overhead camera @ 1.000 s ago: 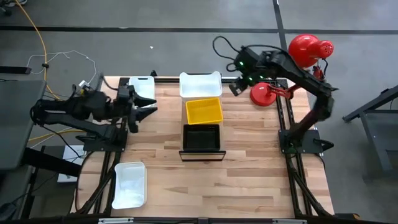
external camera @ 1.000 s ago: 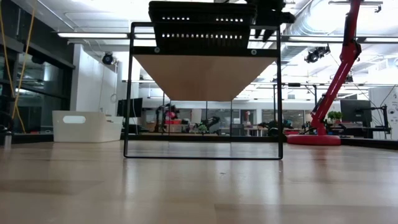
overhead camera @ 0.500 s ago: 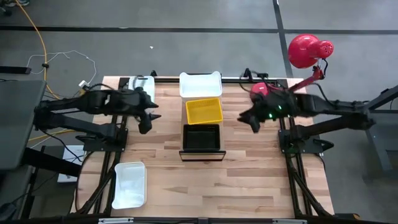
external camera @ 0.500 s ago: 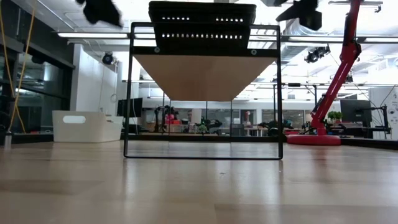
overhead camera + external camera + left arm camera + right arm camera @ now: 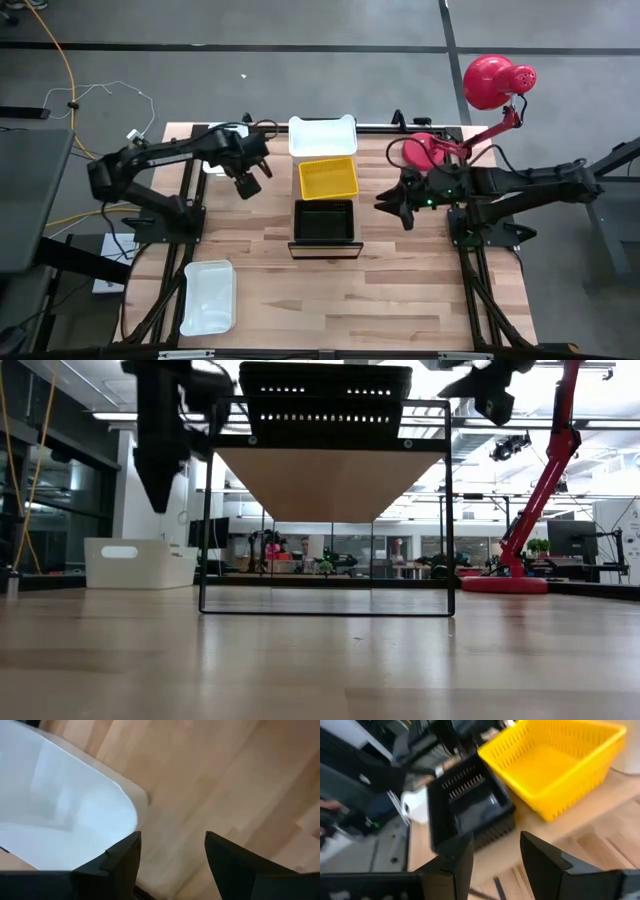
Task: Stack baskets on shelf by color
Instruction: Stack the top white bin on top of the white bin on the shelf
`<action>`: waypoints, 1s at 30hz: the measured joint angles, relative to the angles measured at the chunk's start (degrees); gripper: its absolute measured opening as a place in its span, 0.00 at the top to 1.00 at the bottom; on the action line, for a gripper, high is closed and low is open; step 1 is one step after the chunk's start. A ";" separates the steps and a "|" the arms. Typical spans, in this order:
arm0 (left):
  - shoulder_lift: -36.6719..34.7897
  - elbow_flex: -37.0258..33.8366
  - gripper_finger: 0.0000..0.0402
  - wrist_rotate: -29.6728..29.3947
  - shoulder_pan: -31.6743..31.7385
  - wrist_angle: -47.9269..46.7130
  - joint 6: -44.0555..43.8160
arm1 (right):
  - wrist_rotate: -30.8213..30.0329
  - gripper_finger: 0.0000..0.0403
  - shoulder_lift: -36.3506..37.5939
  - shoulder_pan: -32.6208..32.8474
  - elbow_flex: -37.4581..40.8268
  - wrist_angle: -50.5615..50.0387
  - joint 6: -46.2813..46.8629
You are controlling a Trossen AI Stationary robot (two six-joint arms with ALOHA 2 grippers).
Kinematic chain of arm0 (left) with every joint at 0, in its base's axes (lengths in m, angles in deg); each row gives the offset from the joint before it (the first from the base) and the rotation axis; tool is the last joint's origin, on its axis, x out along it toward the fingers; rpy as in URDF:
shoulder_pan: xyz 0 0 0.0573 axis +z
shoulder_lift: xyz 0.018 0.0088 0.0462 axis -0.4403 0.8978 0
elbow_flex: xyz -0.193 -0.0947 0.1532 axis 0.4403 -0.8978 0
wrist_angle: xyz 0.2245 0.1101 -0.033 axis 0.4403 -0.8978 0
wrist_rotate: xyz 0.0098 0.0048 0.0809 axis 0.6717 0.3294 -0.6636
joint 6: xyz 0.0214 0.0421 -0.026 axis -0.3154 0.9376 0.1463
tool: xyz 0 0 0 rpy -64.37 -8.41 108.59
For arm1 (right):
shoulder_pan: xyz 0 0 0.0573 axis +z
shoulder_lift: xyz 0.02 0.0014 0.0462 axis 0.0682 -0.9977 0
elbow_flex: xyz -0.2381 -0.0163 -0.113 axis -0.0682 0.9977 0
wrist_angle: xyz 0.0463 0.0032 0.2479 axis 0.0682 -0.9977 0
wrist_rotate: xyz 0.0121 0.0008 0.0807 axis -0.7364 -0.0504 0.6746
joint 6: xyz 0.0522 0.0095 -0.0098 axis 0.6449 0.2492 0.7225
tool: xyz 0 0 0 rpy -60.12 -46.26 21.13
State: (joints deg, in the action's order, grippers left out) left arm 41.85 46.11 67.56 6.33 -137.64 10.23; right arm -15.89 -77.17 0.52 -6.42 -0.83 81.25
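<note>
Left claw [image 5: 247, 182]: mine, fingers about half open and holding nothing, hanging above the table [image 5: 400, 290] just beside the white basket at the back-left [image 5: 60, 815]. Its rounded corner lies close ahead of my fingertips.

Right claw [image 5: 395, 205]: also mine, fingers apart and empty, hanging beside the shelf [image 5: 330, 485] on its right, facing the yellow and black baskets.

Item 1, white basket at the back-left: smooth plastic, shallow. I judge it light and stiff, with slick walls and some flex at the rim. Best hold: pinch one straight wall across the rim, away from the rounded corner where the fingers could slide off.

Item 2, white basket at the front-left [image 5: 208, 296]: same kind, alone on the table, well apart from both claws.

Item 3, white basket on the shelf [image 5: 322, 135]: at the far end, likely the stack these two belong in.

Item 4, yellow basket [image 5: 328, 178]: mesh-sided, mid-shelf. Probably light; the mesh should give better purchase than the smooth white walls.

Item 5, black basket [image 5: 324, 221]: solid-sided with vent slots, at the shelf's near end.

Obstructions: the raised shelf frame stands between the table baskets and the white basket's place, so a carried basket must clear the board's edge. A red lamp [image 5: 498, 80] stands at the back-right corner, near my right arm. Cables trail on the floor beyond the left side, off the table.
</note>
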 joint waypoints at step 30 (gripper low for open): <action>3.58 -12.92 0.55 1.93 11.53 14.58 6.67 | -16.96 0.63 -0.74 5.85 -0.02 8.50 6.31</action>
State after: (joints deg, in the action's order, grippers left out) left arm 45.42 33.20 69.49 17.86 -123.06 16.90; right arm -32.85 -77.91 6.37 -6.44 7.67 87.56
